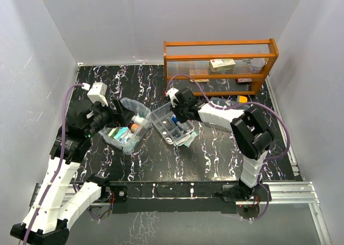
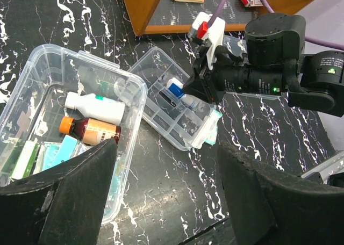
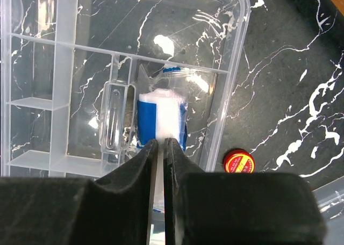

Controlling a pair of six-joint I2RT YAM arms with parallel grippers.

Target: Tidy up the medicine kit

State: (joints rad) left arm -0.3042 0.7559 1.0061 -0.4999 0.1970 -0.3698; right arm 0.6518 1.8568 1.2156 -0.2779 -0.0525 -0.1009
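The clear kit box (image 1: 121,137) (image 2: 32,57) stands open on the left, holding a white bottle (image 2: 94,106), a brown bottle with an orange cap (image 2: 91,129) and flat packets. The divided insert tray (image 1: 161,116) (image 2: 156,73) (image 3: 236,67) lies on the table to its right. A blue-and-white packet (image 3: 161,116) (image 2: 174,87) sits in one tray compartment. My right gripper (image 3: 162,143) (image 1: 174,119) is at that packet's near end, jaws almost together. My left gripper (image 2: 166,145) (image 1: 114,115) hovers open above the box's back left side, holding nothing.
A small red round tin (image 3: 238,161) lies on the table just outside the tray wall. A teal packet (image 2: 212,128) pokes out from under the tray. The orange wooden rack (image 1: 220,62) stands at the back right with small boxes on it.
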